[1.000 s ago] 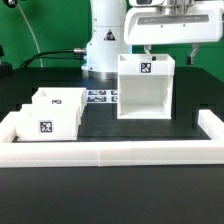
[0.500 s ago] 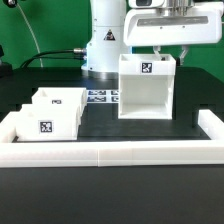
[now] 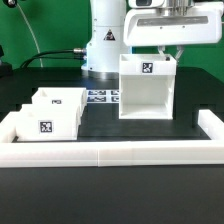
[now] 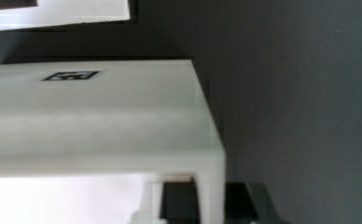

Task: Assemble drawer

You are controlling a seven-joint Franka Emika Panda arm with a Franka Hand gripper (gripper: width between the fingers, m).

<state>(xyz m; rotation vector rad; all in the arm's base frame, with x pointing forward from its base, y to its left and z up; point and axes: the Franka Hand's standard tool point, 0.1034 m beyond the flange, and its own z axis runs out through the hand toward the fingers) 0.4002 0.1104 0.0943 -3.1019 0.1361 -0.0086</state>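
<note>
Exterior view: the claw [image 3: 167, 55] sits at the top right edge of the shell [image 3: 147, 95], which stands upright on the dark tabletop [image 3: 130, 130]. Wrist view shows its fingers [image 4: 174, 200] pinched tight on the shell's thin wall. Two trays [image 3: 52, 112] rest close together, toward the exterior view's left.

The white, glossy, rounded column of the robot arm [image 3: 104, 35] stands at the back of the scene in the exterior view, built of smooth stacked segments with dark seams between them, widening toward a bell-shaped base ringed by a grey band. A small dark marking shows on its front. A thin black cable [image 3: 55, 55] curves away from the base. The pale grey, boxy wrist block [image 3: 176, 22] carries the gripper [image 3: 167, 55].
</note>
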